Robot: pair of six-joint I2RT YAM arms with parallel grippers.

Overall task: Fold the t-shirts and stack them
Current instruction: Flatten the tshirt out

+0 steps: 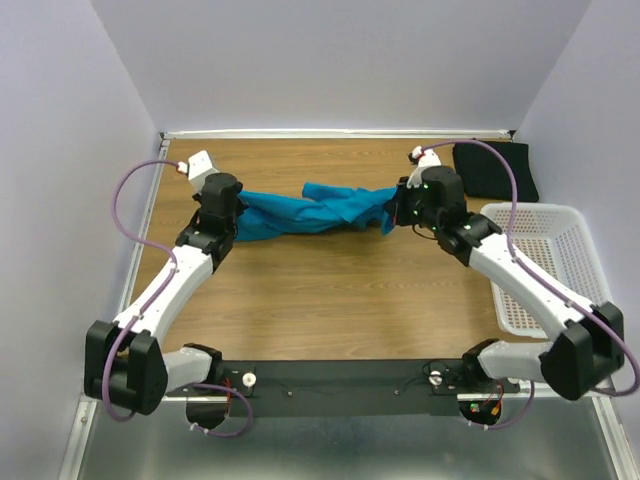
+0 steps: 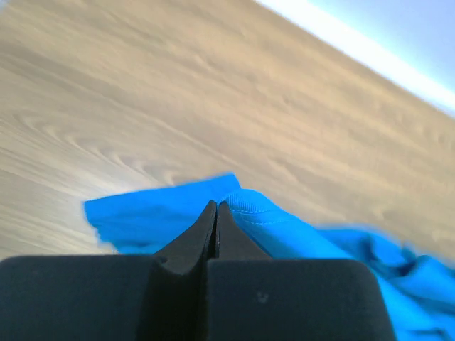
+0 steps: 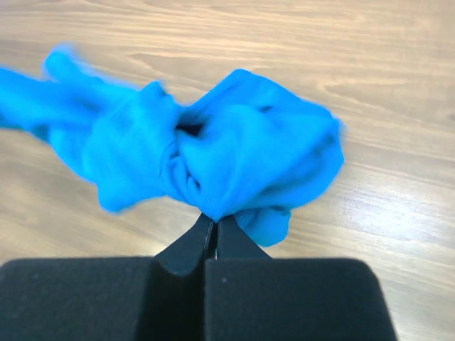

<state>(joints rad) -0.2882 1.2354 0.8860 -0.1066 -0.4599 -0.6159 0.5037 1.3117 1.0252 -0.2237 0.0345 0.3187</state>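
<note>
Teal shirt runs sideways, bunched, its ends clamped in left hand and right hand. Basket sits right of the right hand, black shirt beyond.

1. Teal shirt, left wrist view: we log its right end as blurred and cut by the frame's edge. Its near part is hidden behind the left pincer.
2. Same shirt, right wrist view: the left end is blurred and runs off-frame. The pinched fold is hidden inside the right pincer.
3. Black shirt: we cannot read its folds. A cable crosses it.
4. Basket: the near-right corner is hidden under the right arm.
</note>
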